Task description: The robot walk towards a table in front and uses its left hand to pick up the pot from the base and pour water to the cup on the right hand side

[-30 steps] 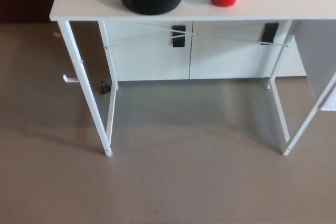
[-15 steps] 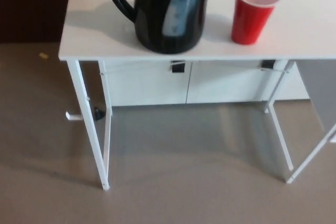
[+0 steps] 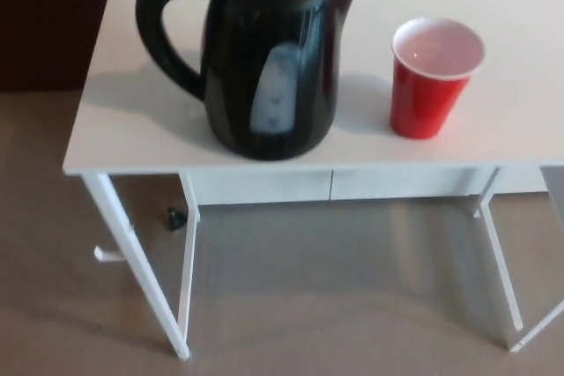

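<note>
You're approaching the worktop (image 3: 132,143); no fingers showing, can't tell their state. Be aiming your left hand at the pot (image 3: 264,59) handle, clear of the cup (image 3: 432,77).

Black pot and red cup on a white table, seen from above.

The pot (image 3: 269,59) stands upright near the table's (image 3: 123,129) front edge, handle toward picture left, spout toward the right, a pale water window on its side. The cup (image 3: 434,77) stands upright to its right, apart from it, open mouth showing a white inside. Below, white table legs (image 3: 141,279) meet a grey-brown floor (image 3: 335,305).
</note>
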